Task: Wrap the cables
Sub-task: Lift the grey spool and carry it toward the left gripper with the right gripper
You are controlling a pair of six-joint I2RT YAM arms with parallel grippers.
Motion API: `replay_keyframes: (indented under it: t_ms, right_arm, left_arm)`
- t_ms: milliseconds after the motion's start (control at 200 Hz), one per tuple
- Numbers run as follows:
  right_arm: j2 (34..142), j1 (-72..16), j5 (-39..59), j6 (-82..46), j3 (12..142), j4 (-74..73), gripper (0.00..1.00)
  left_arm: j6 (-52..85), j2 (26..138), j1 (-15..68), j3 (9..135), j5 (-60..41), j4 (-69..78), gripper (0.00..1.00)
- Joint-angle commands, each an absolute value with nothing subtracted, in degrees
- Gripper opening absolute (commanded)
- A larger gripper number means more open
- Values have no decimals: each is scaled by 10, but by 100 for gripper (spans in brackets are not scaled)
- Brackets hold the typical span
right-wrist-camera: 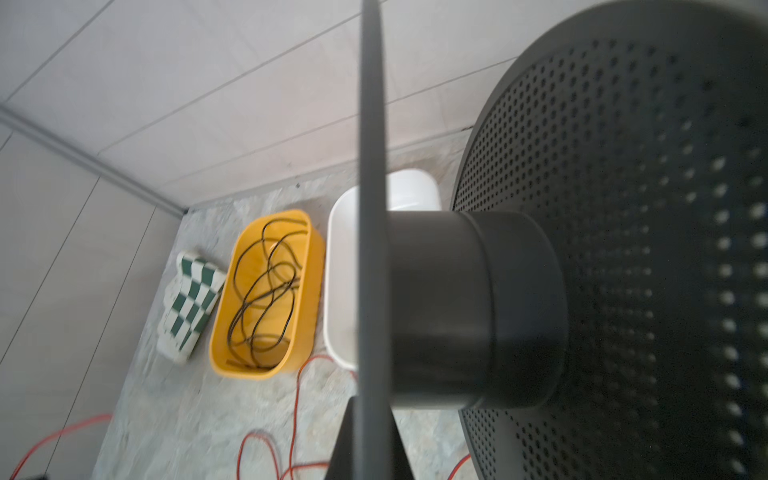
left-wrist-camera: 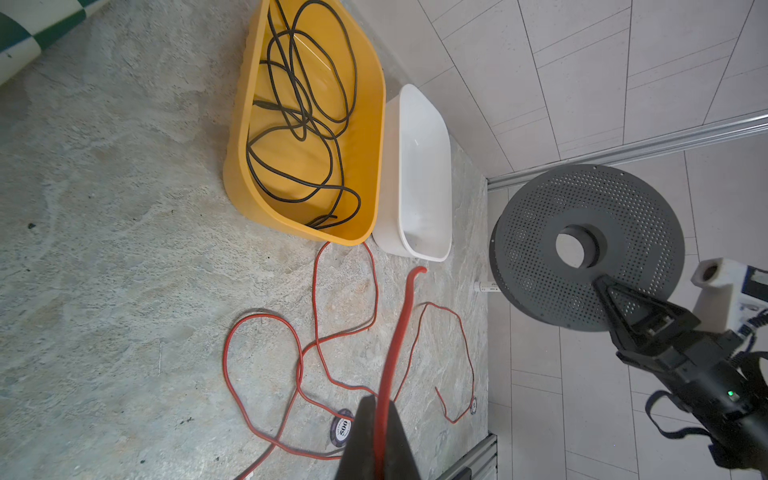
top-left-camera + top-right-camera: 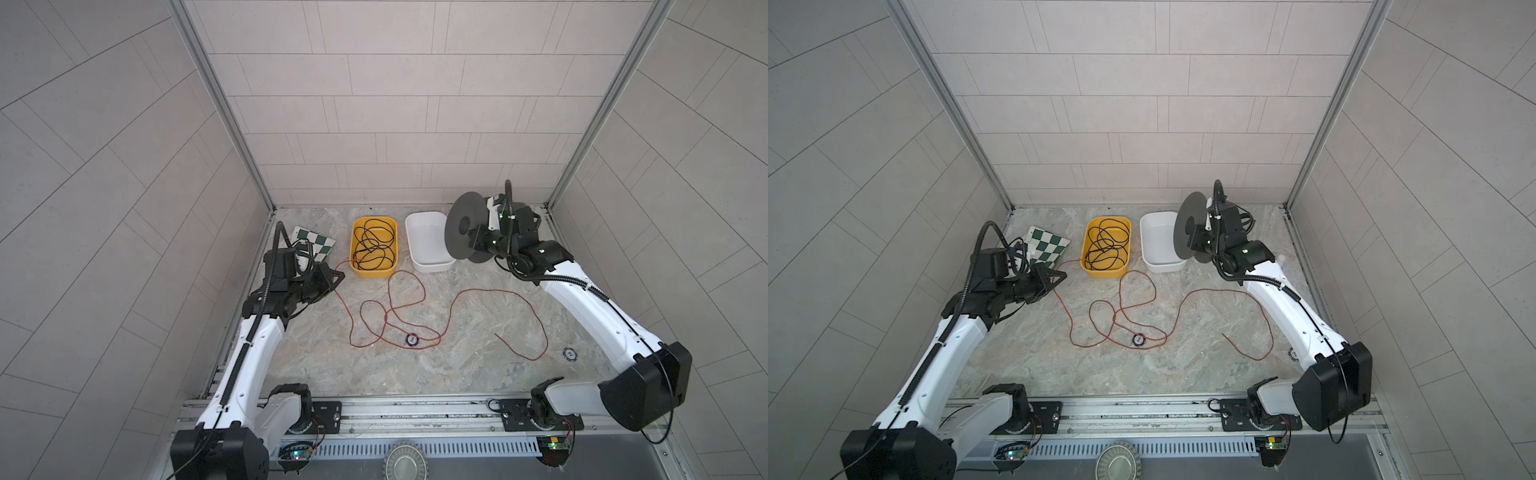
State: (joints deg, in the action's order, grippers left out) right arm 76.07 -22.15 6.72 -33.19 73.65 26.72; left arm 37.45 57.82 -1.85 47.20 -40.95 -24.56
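Observation:
One of the cables is a thin red wire [image 3: 486, 290] [image 3: 1217, 289] lying in loose loops across the marble table, in both top views. My left gripper [image 3: 338, 276] [image 3: 1061, 275] hovers left of the yellow bin, shut on one end of the red wire [image 2: 314, 291]. That end runs out between its fingertips [image 2: 380, 403] in the left wrist view. My right gripper [image 3: 473, 240] [image 3: 1196, 241] is raised at the back right, shut on the thin flange of a grey perforated spool [image 3: 461, 226] [image 2: 582, 208]. The spool's hub [image 1: 457, 307] is bare, and the flange sits edge-on between the fingertips [image 1: 372, 405].
A yellow bin [image 3: 374, 272] holds a coiled thin black cable [image 3: 374, 241]. A white bin [image 3: 432, 266] stands beside it, partly under the spool. A green-checked board [image 3: 316, 241] lies at the back left. Two poker chips [image 3: 411, 340] [image 3: 569, 353] rest on the table.

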Motion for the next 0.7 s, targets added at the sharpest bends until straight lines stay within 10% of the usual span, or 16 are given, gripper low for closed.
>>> replay_keyframes:
  t_ms: [0, 696]
  right_arm:
    - [729, -285, 6, -311, 740, 308, 0]
    - [828, -472, -105, -389, 702, 215, 0]
  left_arm:
    - [359, 582, -21, 466, -408, -229, 0]
    - [380, 599, -19, 452, -430, -221, 0]
